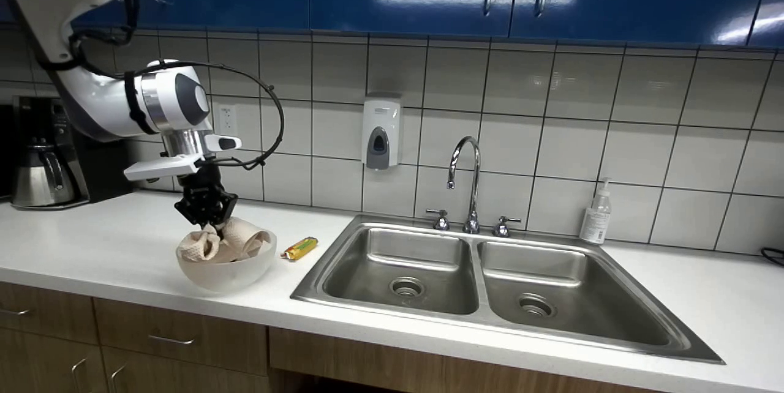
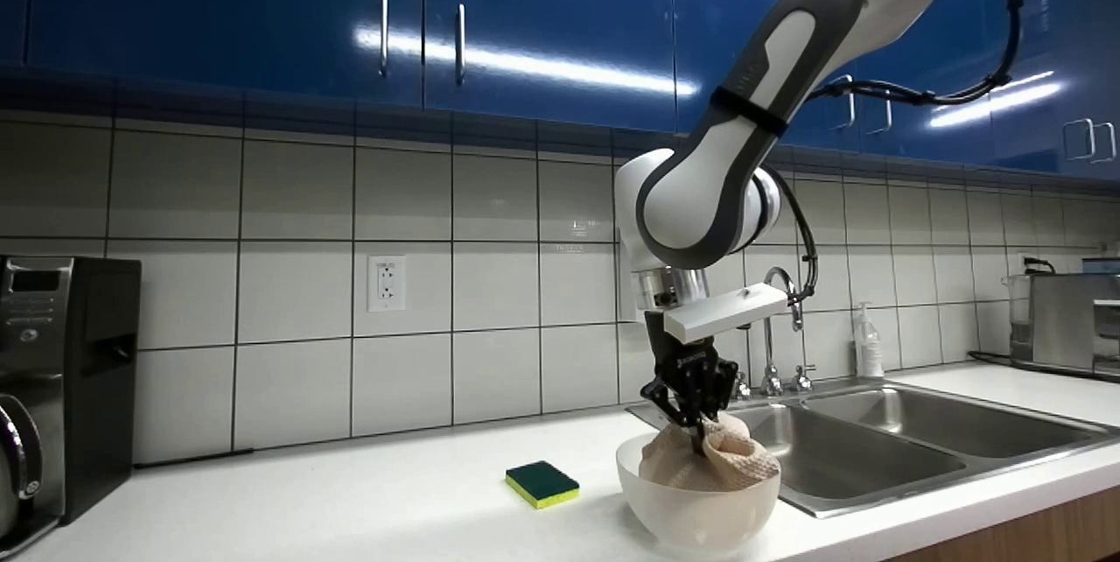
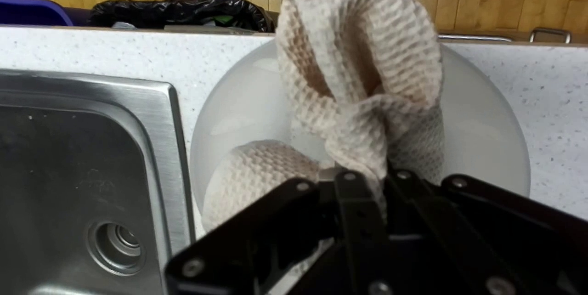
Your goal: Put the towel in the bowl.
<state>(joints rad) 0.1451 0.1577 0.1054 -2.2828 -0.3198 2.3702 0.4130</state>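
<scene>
The gripper (image 3: 376, 176) is pointing down into the bowl (image 1: 226, 276) and pinching a fold of the towel (image 2: 744, 461), the fabric running between its nearly meeting fingers. The towel, beige and waffle-textured, is sitting bunched inside the bowl, with folds rising above the rim; in the wrist view a big loop is overlapping the bowl's near rim. The bowl, whitish and translucent, is standing upright on the white counter (image 1: 92, 234), close to its near edge and left of the double sink (image 1: 481, 280) in both exterior views.

In an exterior view, a small yellow packet (image 1: 300, 248) is lying between the bowl and the sink. A sponge (image 2: 542, 483), dark green on top and yellow beneath, is resting left of the bowl in an exterior view. Along the sink's far side a curved faucet (image 1: 476, 182) is rising, and a pump bottle (image 1: 596, 221) is standing by the far right corner. A coffee maker (image 1: 105, 166) is standing at the left.
</scene>
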